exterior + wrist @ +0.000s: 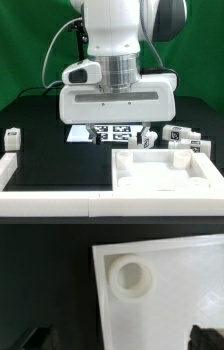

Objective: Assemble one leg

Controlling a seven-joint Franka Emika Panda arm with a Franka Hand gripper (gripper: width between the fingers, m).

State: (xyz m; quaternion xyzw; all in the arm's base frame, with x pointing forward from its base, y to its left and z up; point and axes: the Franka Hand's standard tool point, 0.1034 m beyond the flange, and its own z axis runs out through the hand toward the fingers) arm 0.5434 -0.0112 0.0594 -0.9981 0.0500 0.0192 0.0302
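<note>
Wrist view: cropped tabletop (175, 297), jaws' tips

No legible text, numbers or brands

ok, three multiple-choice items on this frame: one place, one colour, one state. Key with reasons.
1. In the exterior view the tabletop lies:
A) at the far left
B) at the front, right of centre
C) lifted high in the tool

2. The mat is:
A) black
B) red
C) blue

3. The tool is:
A) shut, fingertips together
B) shut on the tabletop rim
C) open

Key:
1 B: it sits low in the picture, right of centre.
2 A: the surface under the parts is black.
3 C: in the wrist view the fingertips stand wide apart with nothing gripped between them.
</note>
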